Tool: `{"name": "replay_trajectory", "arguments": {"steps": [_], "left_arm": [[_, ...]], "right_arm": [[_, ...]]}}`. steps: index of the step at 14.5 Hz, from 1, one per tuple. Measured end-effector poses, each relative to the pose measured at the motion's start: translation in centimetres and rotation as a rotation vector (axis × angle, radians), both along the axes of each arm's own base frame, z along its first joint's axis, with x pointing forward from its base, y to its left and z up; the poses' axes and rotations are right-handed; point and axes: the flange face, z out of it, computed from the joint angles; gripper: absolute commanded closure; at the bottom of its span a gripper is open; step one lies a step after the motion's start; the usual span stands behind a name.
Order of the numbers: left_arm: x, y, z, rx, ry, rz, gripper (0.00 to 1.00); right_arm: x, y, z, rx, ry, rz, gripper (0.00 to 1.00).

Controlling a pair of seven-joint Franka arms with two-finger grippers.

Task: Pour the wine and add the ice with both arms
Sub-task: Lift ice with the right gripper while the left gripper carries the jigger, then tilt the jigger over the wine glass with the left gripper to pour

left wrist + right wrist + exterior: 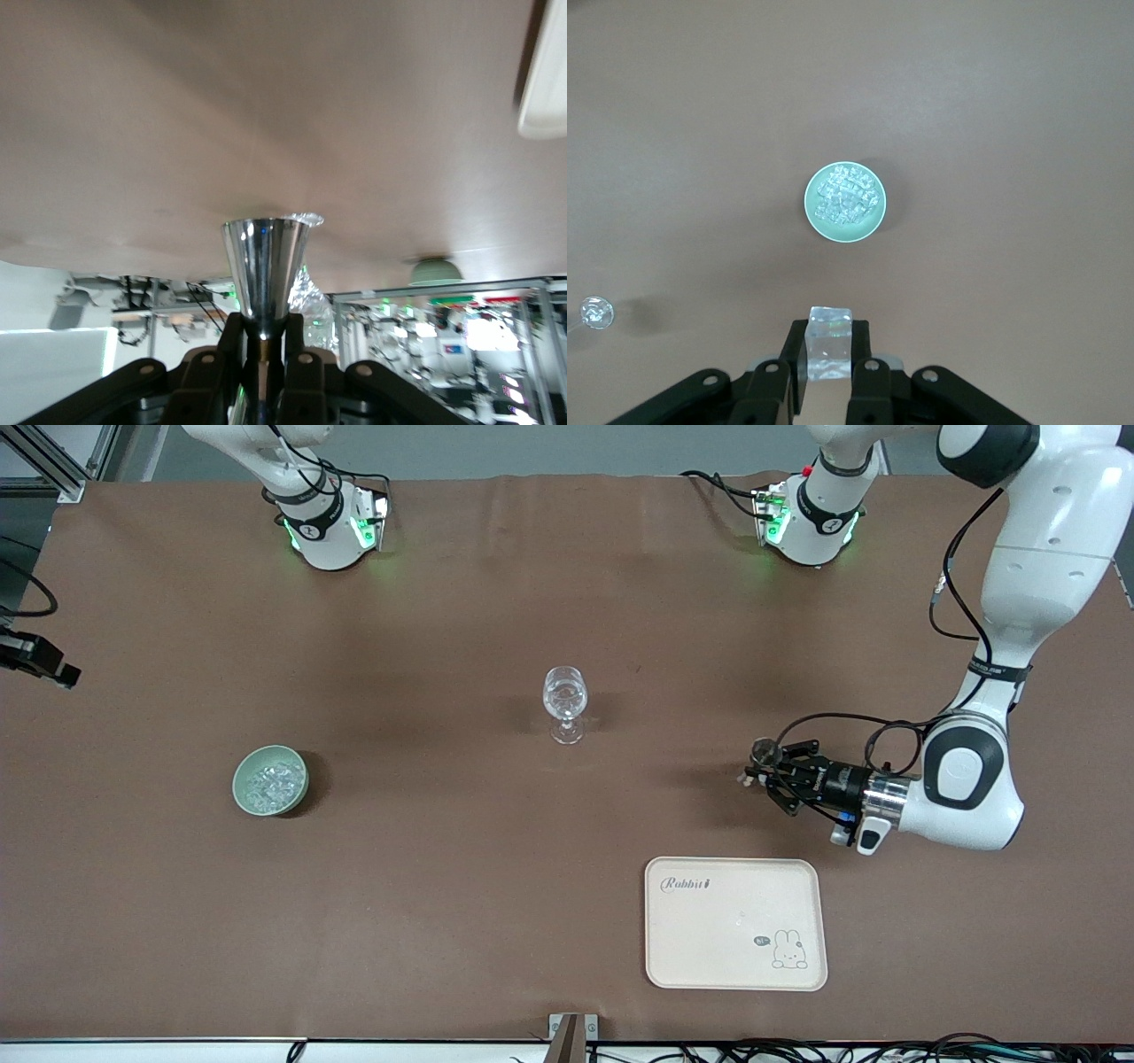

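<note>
A pale green bowl (270,780) of ice (269,783) is seen toward the right arm's end of the table. High over it, one ice cube (828,343) is clamped in the right gripper (828,354). A stemmed wine glass (565,703) stands mid-table. A shiny metal cup (764,754) is pinched by the left gripper (769,777) above the cloth, near a cream rabbit tray (735,923).

A cream plastic tray (709,948) with rounded corners lies flat on the brown cloth-covered surface (443,886), toward the left arm's end and close to the edge nearest the front camera. It carries the word "Rabbit" in dark lettering in one corner and a small rabbit drawing in the corner diagonally across; nothing rests on it. One pale corner of it shows in the left wrist view (542,80). A small grey metal clamp (571,1035) grips the near edge, with black cables (842,1052) bundled beside it.
</note>
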Motion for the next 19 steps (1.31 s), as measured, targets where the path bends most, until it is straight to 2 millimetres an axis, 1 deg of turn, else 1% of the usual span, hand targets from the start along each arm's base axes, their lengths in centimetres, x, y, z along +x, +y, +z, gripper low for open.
{"name": "replay_trajectory", "arguments": {"steps": [3, 6, 8, 10, 12, 16, 19], "left_arm": [[-1.8, -6.0, 3.6, 0.055, 0.006, -0.064, 0.99], [-3.8, -12.2, 6.3, 0.126, 0.019, -0.088, 1.00], [-5.5, -16.7, 7.6, 0.171, 0.029, -0.104, 1.00], [-7.4, -20.6, 8.0, 0.203, 0.038, -0.127, 1.00], [-8.7, -22.8, 8.0, 0.232, 0.069, -0.135, 1.00], [-11.2, -26.2, 7.8, 0.333, 0.155, -0.128, 1.00], [-12.0, -27.2, 8.0, 0.417, 0.215, -0.092, 1.00]], "right_arm": [[0.1, 0.0, -0.3, 0.000, 0.006, 0.001, 0.99], [0.1, 0.1, -0.5, 0.001, 0.009, 0.002, 1.00], [0.1, 0.1, -0.4, 0.001, 0.008, 0.002, 1.00], [0.1, 0.1, -0.4, 0.001, 0.008, 0.003, 1.00], [0.1, 0.2, -0.4, 0.001, 0.008, 0.005, 1.00], [0.2, 0.3, -0.5, 0.001, 0.008, 0.008, 0.99], [0.2, 0.5, -0.5, 0.001, 0.008, 0.012, 0.99]]}}
